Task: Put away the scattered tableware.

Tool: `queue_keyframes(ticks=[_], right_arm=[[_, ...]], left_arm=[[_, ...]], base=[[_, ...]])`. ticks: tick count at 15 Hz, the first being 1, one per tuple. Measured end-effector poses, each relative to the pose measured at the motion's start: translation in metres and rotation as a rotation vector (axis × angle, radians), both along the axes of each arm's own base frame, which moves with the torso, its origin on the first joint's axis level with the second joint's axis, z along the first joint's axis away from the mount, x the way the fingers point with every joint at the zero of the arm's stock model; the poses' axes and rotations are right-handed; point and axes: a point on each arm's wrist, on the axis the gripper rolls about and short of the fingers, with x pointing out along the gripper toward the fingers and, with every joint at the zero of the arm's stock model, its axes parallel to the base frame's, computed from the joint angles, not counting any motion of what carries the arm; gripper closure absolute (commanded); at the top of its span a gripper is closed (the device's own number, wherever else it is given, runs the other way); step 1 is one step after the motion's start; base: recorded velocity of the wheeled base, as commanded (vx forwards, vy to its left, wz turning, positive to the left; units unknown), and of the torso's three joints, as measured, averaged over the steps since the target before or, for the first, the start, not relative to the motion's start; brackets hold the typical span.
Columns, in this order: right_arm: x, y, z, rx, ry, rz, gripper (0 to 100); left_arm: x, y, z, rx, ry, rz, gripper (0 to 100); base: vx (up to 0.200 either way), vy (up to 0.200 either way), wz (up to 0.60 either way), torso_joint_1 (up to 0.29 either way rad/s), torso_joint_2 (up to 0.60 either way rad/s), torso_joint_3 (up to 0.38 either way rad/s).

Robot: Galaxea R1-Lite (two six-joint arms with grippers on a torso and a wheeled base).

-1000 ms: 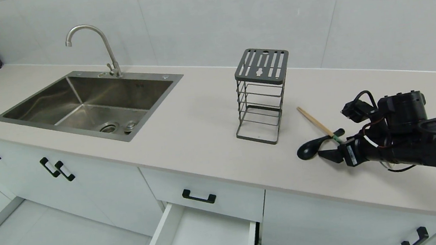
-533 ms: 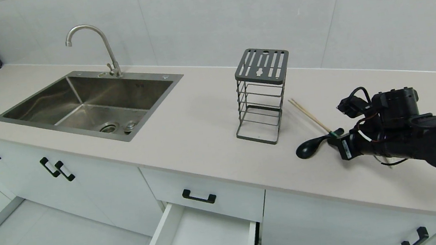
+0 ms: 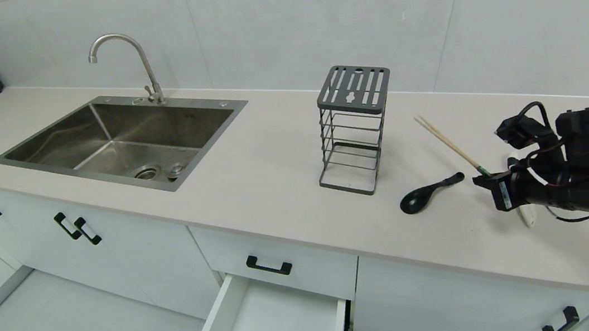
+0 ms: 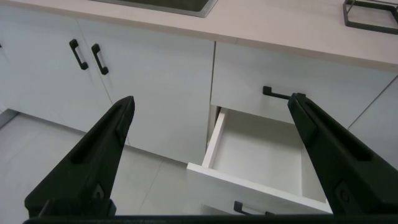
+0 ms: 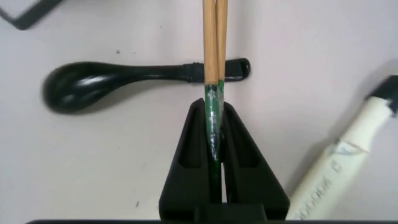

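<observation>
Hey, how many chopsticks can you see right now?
2. Both chopsticks are pinched side by side at their green ends in the right gripper, near the black spoon on the counter. More may be hidden from these views.

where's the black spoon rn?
Head view: the black spoon lies flat on the counter, right of the wire rack and just left of the right claw, which grips the chopsticks.
</observation>
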Motion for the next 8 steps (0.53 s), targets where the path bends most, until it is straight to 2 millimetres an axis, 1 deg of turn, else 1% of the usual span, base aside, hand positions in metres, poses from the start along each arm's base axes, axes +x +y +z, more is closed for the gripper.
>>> queue_keyframes(ticks=[5, 8], right_arm=[[-0.058, 0.011, 0.041, 0.015, -0.144, 0.063, 100], [-0.087, 0.020, 0.060, 0.029, -0.232, 0.123, 100]], left_arm=[[0.000, 0.000, 0.000, 0.000, 0.000, 0.000, 0], [0.000, 0.000, 0.000, 0.000, 0.000, 0.000, 0]], base=[[0.000, 0.000, 0.00, 0.000, 0.00, 0.000], [0.000, 0.000, 0.00, 0.000, 0.00, 0.000]])
